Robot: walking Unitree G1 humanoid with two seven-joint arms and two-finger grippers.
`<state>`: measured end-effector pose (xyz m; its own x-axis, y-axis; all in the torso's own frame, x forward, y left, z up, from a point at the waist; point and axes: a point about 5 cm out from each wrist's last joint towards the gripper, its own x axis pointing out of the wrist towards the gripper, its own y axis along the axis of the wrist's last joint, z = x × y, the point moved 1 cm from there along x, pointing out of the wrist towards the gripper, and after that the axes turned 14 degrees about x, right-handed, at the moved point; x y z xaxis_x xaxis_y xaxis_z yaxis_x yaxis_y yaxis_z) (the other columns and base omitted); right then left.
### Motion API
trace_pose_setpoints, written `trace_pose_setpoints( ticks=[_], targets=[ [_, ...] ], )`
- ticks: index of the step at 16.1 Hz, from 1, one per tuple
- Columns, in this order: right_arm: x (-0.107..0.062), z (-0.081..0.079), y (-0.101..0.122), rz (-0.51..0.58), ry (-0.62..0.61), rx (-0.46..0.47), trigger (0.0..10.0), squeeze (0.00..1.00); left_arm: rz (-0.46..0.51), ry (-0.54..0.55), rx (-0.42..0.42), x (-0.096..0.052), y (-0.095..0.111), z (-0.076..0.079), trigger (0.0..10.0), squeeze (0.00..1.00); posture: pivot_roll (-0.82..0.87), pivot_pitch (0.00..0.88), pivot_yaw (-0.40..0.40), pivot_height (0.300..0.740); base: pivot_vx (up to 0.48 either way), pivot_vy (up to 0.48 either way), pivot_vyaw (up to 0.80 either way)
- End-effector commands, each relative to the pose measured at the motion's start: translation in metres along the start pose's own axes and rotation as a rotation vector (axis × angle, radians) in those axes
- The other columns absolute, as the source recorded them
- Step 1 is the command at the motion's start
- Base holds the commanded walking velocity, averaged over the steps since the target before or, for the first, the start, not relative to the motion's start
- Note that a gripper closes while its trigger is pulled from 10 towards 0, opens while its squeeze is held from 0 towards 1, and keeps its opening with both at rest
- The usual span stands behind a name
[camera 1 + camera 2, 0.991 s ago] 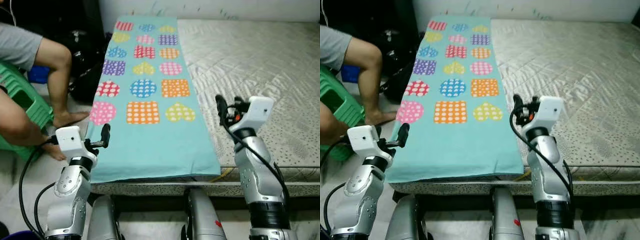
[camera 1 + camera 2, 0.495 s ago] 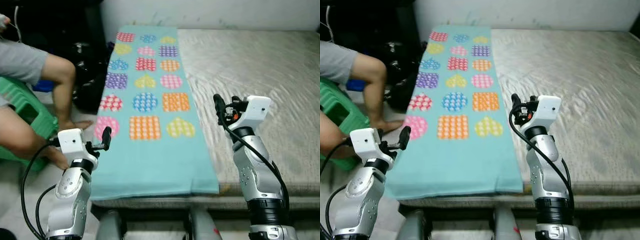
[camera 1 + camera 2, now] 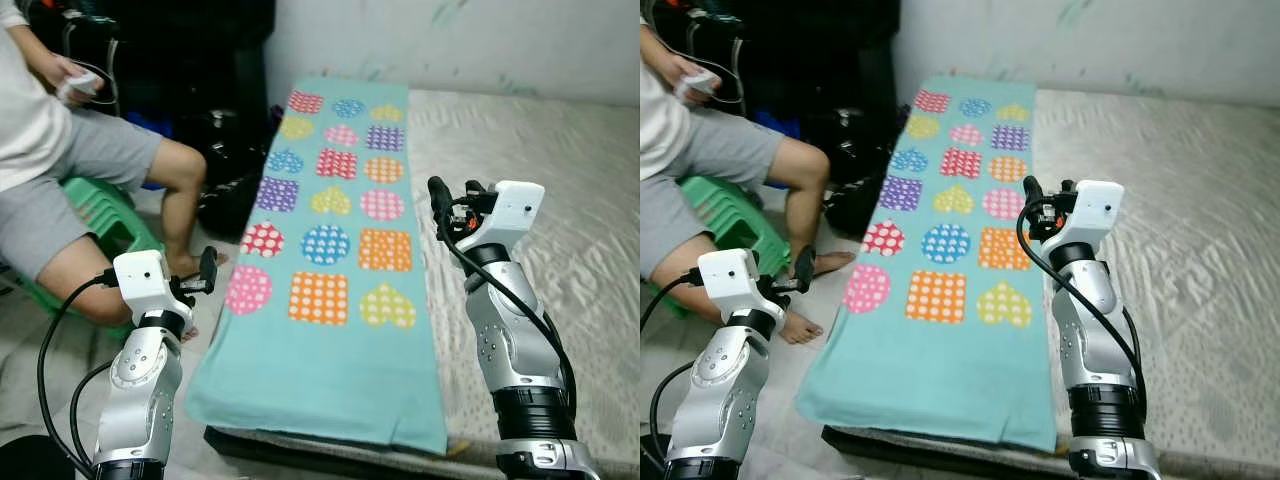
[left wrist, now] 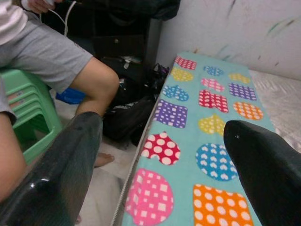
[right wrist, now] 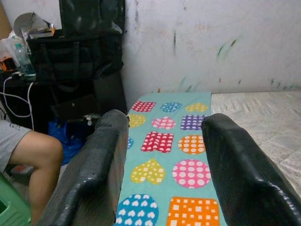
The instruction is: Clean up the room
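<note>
Two robot arms are raised in front of a low bed, and neither holds anything. The left gripper [image 3: 208,270] hovers off the bed's left edge, above the floor, its jaws spread apart with nothing between them. The right gripper [image 3: 437,196] is raised above the bare mattress [image 3: 560,210], just right of the blanket, its jaws also parted and empty.

One turquoise blanket [image 3: 330,290], printed with polka-dot hearts, circles and squares, lies spread flat in a long strip down the left side of the bed. Its near end hangs slightly over the bed's foot, and its far end reaches the wall. The rest of the mattress, grey and quilted, is uncovered.

To the left, a person [image 3: 90,190] in grey shorts sits on a green plastic stool [image 3: 110,225], one bare foot on the floor near the bed and a small device in hand. Dark bags [image 3: 225,165] stand on the floor between the person and the bed.

As for progress, the blanket lies smooth and straight. That would fit a cloth already laid out tidily, or one waiting to be folded and put away; the scene does not settle which. The bags on the floor may also count as clutter left to deal with.
</note>
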<state>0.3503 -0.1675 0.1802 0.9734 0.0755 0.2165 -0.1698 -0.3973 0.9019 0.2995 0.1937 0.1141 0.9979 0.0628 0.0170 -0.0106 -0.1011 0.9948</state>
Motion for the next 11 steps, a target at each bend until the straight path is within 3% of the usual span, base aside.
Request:
trace_pose_setpoints(
  ticks=[1, 8, 11],
  targets=[
    [-0.002, 0.005, -0.001, -0.002, -0.019, -0.010, 10.0, 0.00, -0.014, 0.000, 0.012, 0.000, -0.003, 0.000, 10.0, 0.00, -0.05, 0.013, 0.007, 0.740, 0.000, 0.000, 0.00],
    [-0.019, 0.024, -0.024, -0.076, -0.106, -0.075, 10.0, 0.00, -0.049, -0.002, 0.023, -0.008, -0.015, 0.003, 10.0, 0.00, -0.05, 0.011, 0.002, 0.740, 0.000, 0.000, 0.00],
    [-0.030, 0.032, -0.038, -0.129, -0.114, -0.107, 10.0, 0.00, -0.094, 0.013, 0.035, -0.016, -0.028, -0.005, 10.0, 0.00, -0.05, 0.010, 0.000, 0.740, 0.000, 0.000, 0.00]
  ],
)
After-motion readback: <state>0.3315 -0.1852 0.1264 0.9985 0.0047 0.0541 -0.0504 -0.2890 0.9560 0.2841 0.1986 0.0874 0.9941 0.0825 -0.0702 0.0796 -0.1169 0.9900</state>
